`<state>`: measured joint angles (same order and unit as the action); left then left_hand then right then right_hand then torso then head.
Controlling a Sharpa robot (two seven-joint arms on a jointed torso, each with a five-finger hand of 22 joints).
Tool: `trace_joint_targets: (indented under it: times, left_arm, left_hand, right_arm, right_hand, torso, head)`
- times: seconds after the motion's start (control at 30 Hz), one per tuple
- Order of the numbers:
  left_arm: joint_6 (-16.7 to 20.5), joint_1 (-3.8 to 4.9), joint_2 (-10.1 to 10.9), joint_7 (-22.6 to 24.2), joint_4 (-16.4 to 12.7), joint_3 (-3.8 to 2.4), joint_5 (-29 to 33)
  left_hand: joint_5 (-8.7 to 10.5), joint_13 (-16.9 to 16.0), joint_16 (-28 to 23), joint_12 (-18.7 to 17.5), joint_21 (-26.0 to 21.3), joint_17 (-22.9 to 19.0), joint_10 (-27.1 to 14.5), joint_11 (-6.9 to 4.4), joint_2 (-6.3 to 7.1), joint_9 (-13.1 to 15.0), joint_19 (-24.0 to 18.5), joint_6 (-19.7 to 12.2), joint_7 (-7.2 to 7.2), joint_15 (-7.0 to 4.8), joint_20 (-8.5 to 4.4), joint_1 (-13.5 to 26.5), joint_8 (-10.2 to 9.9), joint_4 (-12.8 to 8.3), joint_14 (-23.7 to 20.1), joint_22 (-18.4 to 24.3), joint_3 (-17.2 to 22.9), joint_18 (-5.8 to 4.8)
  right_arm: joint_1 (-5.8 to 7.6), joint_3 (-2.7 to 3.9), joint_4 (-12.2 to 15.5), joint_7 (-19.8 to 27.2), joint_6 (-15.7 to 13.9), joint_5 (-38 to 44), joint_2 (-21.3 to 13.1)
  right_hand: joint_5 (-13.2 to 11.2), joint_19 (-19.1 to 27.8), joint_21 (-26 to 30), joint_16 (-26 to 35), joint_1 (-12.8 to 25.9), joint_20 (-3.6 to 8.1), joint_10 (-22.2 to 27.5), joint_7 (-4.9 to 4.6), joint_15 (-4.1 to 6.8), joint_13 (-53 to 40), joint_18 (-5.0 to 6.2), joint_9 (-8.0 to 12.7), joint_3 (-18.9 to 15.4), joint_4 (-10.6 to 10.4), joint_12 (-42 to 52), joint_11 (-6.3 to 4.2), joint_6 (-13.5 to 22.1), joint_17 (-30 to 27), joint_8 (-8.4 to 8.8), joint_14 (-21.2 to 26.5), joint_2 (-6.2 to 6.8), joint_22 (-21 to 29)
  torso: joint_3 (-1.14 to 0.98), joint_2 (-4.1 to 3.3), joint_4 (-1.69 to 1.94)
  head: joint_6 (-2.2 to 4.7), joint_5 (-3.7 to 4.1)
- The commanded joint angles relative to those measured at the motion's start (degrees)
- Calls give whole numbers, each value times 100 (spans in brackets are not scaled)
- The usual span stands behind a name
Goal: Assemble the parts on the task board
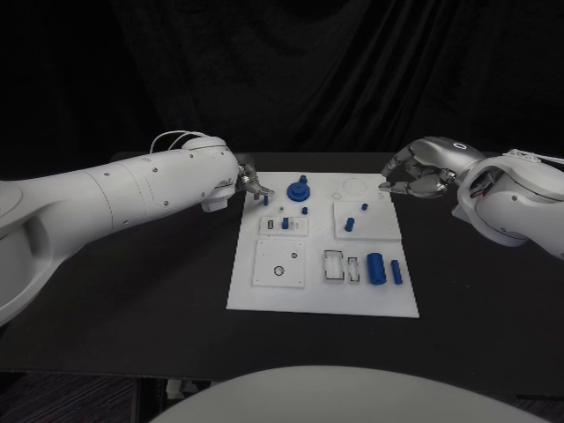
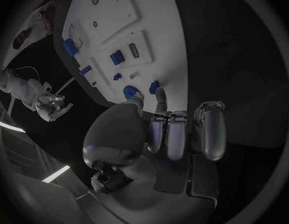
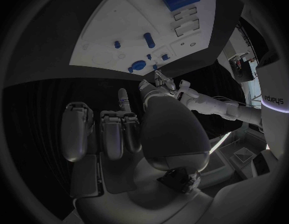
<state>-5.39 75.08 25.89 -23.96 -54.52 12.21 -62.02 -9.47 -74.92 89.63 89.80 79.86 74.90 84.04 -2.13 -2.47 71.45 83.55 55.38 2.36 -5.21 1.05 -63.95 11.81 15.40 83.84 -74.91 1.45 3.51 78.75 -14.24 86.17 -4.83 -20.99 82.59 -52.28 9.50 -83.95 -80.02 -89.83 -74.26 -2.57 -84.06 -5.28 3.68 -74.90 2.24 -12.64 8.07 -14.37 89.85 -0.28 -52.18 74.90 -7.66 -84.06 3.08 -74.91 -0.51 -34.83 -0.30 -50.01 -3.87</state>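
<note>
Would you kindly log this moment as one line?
left hand: at task board far-left corner, near small blue part | right hand: off far-right corner, curled, empty

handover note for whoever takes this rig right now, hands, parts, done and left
Left hand: at the far left corner of the task board, fingertips beside a small blue part there; whether it grips that part cannot be told.
Right hand: above the board's far right corner, fingers curled in, nothing in it.
Parts: blue knob-like piece stands at the far edge; a blue peg stands on the right middle block; a large blue cylinder and a thinner blue piece lie near the right edge.
Done: cannot tell what is seated for good.
Left: the two lying pieces, at least.
</note>
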Motion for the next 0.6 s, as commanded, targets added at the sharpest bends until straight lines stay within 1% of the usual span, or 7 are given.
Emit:
trace_joint_targets:
  times: [0.03, 0.33, 0.47, 0.6]
  left_arm:
    - [-112, -26, -24, 97, 45, -4, -12]
    - [-117, -56, -77, 139, 138, -4, -12]
    - [-132, -69, -104, 172, 183, -5, -12]
    - [-123, -90, -126, 227, 221, -5, -12]
  left_hand:
    - [-55, -1508, 37, 20, 22, 1510, 596, 41, 4, -13, 10, -31, 10, 40, 53, -71, -32, -57, 616, -634, 10, -47]
    - [-204, -1508, 37, 20, 31, 1510, 596, 39, -8, -23, 16, -1, 5, 42, 58, -132, -42, -97, 616, -652, 28, -48]
    - [-220, -1508, 37, 20, 17, 1510, 596, 39, -12, -24, 6, 4, 4, 42, 58, -134, -43, -97, 616, -641, 30, -44]
    - [-245, -1508, 37, 20, 3, 1510, 596, 40, -13, -28, -4, -1, 6, 44, 60, -143, -51, -103, 616, -632, 34, -40]
  right_arm:
    - [-12, 4, 5, -70, 26, 11, -8]
    - [-12, 5, 3, -69, 33, 11, 2]
    - [-12, 5, 4, -69, 34, 11, 4]
    - [-13, 5, 8, -71, 35, 11, 1]
  right_hand:
    - [11, -98, 28, -17, -34, -54, -594, -3, -40, -1510, 21, 5, -11, 19, 15, 40, -35, 1510, 31, -594, -41, -1185]
    - [11, -94, 35, -17, -28, -55, -594, -3, -41, -1510, 23, 8, -15, 18, 15, 39, -35, 1510, 40, -594, -46, -1183]
    - [11, -94, 35, -17, -28, -55, -594, -3, -41, -1510, 23, 8, -15, 18, 15, 39, -35, 1510, 40, -594, -46, -1183]
    - [11, -94, 35, -17, -28, -55, -594, -3, -41, -1510, 23, 8, -15, 18, 15, 39, -35, 1510, 40, -594, -46, -1183]
  torso:
    - [0, 3, 5]
    - [2, 2, 1]
    - [1, -1, 2]
    - [0, 1, 6]
  head:
    - [1, 3]
    - [1, -1]
    - [1, -3]
    - [1, 17]
